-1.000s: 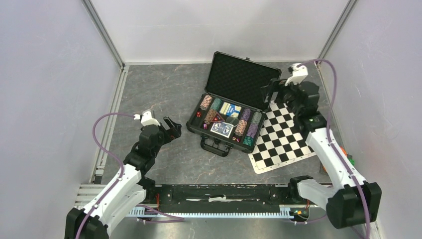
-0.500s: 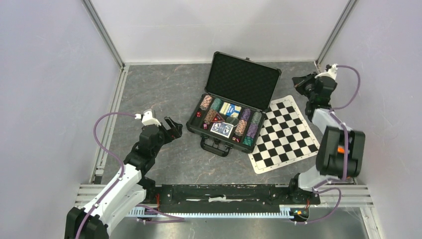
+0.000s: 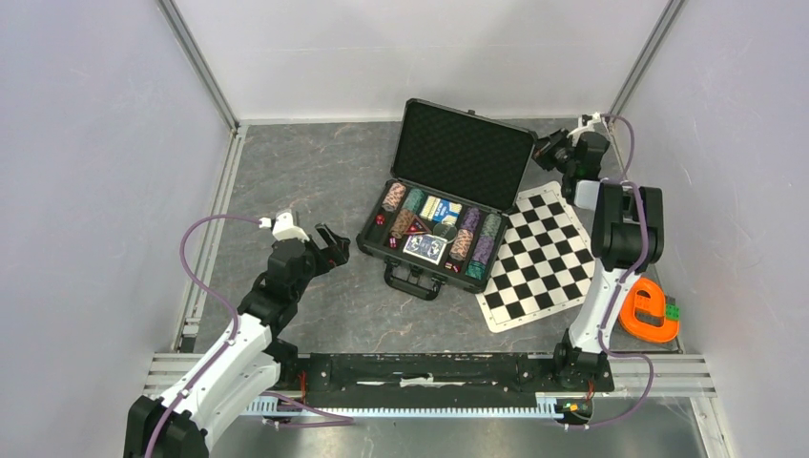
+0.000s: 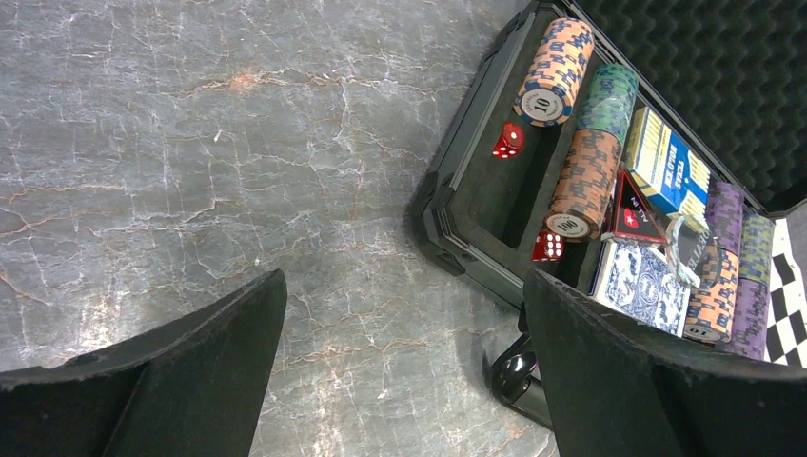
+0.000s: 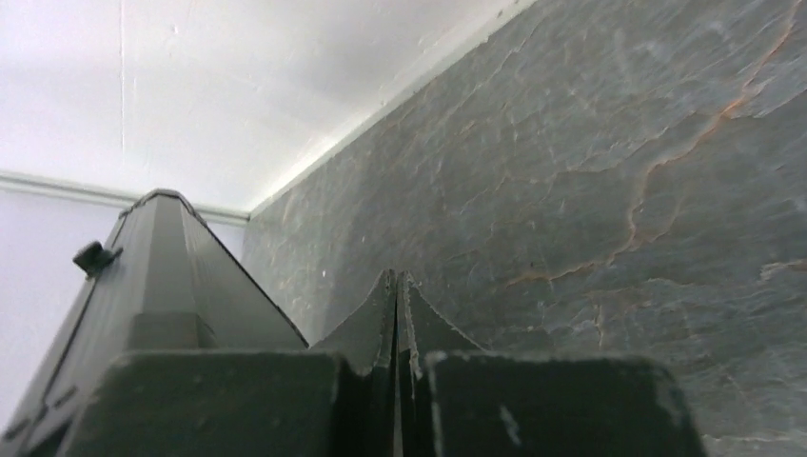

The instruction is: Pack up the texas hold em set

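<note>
— At the upper right of the overhead view, is the right gripper (image 3: 546,147) holding anything?

— No. Its jaws are pressed flat together with nothing between them. It sits just off the right end of the raised lid (image 3: 463,153), on the far side of it. Its own wrist camera shows the lid's smooth outer shell (image 5: 162,267) to the left of the closed fingertips, near but not touching.

— And the case (image 3: 368,239) itself?

— At the middle of the frame, lying open on the table (image 3: 315,162). The poker chips (image 3: 395,197), card decks (image 3: 426,248), dice (image 3: 380,218) and red marker (image 3: 421,225) all lie inside the tray. The lid stands up along the tray's upper edge, its long axis running from upper left down toward the right.

— So what seems to be left?

— Folding the lid down, I would say. From the right gripper the lid lies to the left and toward the bottom of the frame, so a push from behind should tip it over the tray.

— Which arm is nearer?

— The right, clearly, for the lid. The left gripper (image 3: 334,246) hangs at centre left with its jaws spread wide and nothing in them. It is beside the tray's lower-left corner and well apart from the lid. The checkered mat (image 3: 544,258) lies right of the case.
</note>
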Tool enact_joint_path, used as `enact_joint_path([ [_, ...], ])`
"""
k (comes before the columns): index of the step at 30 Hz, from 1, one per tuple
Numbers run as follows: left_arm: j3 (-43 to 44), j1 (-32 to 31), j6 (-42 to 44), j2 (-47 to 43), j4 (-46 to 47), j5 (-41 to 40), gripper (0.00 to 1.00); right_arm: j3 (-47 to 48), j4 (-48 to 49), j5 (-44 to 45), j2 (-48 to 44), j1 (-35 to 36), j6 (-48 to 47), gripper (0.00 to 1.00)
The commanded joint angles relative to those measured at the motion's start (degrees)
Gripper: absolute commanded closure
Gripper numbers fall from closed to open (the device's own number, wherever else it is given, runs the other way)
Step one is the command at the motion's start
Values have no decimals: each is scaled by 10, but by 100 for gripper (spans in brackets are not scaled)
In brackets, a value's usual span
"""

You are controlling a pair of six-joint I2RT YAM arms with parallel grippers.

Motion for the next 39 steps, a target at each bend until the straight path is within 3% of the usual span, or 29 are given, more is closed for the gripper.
enact_joint_path([
  [1,1,1,22,0,26,-9,0,-4,90,-114,-5,32,46,100],
  [10,5,1,23,-12,21,-3,0,-143,72,-136,-156,36,-31,100],
  [15,6,1,10,-39,-8,-37,0,-217,59,-133,-237,52,-70,100],
  [23,10,1,-5,-57,-36,-75,0,-309,-38,-83,-365,79,-177,100],
  [28,9,1,-5,-46,-27,-63,0,-299,-160,-20,-428,126,-273,100],
  [32,10,1,3,-24,-8,-35,1,-237,-311,79,-444,230,-408,90],
  [39,6,1,19,-2,26,20,1,-231,-407,161,-432,337,-488,64],
])
